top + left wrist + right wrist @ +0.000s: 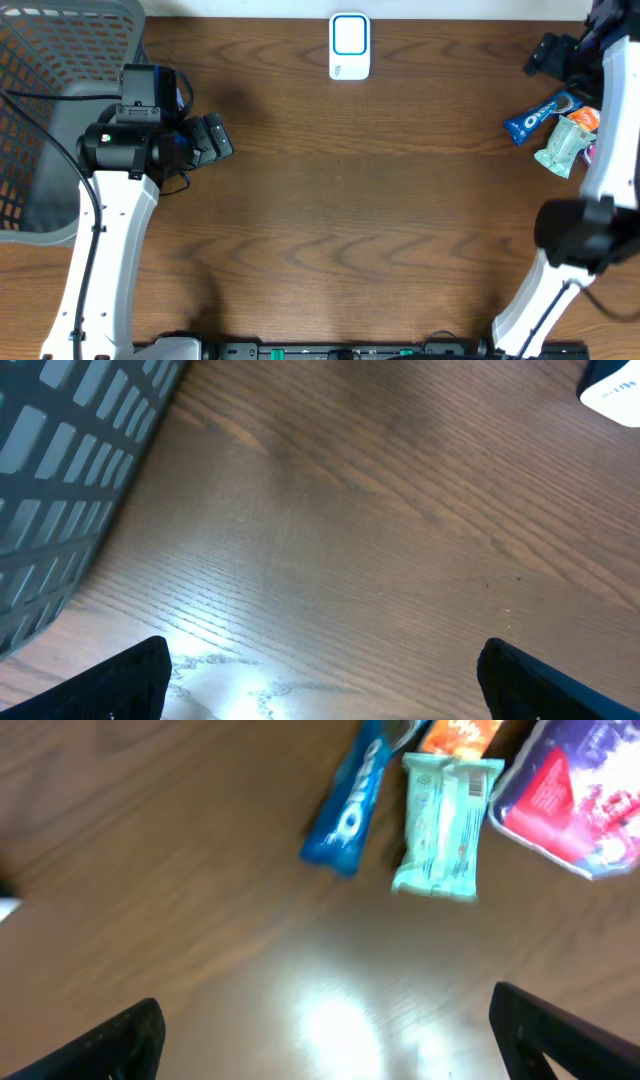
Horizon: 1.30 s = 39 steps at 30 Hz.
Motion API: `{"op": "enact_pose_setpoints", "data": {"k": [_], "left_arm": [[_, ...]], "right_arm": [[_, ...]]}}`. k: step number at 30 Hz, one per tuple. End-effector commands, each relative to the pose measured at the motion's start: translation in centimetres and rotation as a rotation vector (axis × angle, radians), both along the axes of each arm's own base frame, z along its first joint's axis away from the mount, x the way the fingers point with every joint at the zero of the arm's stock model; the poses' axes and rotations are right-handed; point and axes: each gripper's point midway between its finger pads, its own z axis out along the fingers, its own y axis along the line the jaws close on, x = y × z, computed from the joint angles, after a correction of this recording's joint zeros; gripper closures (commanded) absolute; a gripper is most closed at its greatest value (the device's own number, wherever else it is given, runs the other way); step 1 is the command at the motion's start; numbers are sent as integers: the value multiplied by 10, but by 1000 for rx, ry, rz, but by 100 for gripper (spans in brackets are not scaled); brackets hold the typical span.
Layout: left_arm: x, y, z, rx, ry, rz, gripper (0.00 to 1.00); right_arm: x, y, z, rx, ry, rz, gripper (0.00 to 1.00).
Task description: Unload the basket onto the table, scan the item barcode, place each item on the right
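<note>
Left gripper (pixel 320 672) spread wide by the basket (pixel 60 50) — right gripper (pixel 325 1032) likewise, empty, near snack packets (pixel 440 825) at the table's (pixel 350 200) right edge.

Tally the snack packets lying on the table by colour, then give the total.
Blue packet: 1
Pale green packet: 1
Orange packet: 1
Purple-and-red packet: 1
Total: 4

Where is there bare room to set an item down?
Free: the broad middle of the table, bordered by the left gripper, the scanner and the blue pack. Crowded: the right edge, where the green pack and orange pack bunch beside it; the basket fills the left corner.
</note>
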Motion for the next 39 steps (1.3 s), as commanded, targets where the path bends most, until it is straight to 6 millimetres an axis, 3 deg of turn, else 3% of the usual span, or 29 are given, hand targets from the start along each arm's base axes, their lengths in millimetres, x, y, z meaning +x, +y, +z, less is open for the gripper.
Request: {"op": "enact_pose_setpoints", "data": {"k": [1,7,11,15,21,25,29,39], "left_arm": [[1,3,1,10,-2,9,2],[1,3,1,10,-2,9,2],[1,3,1,10,-2,9,2],[1,3,1,10,-2,9,2],[1,3,1,10,-2,9,2],[1,3,1,10,-2,9,2],[1,3,1,10,-2,9,2],[1,3,1,10,-2,9,2]], "right_arm": [[-21,31,36,-7,-48,104,1],[-60,72,80,-33,-125,270,1],[-96,88,91,-28,-142,315,1],[-137,95,82,-41,-103,343,1],[-193,98,51,-20,-38,354,1],[-219,97,31,-6,19,352,1],[-232,96,18,-1,67,352,1],[-234,96,13,1,84,352,1]]}}
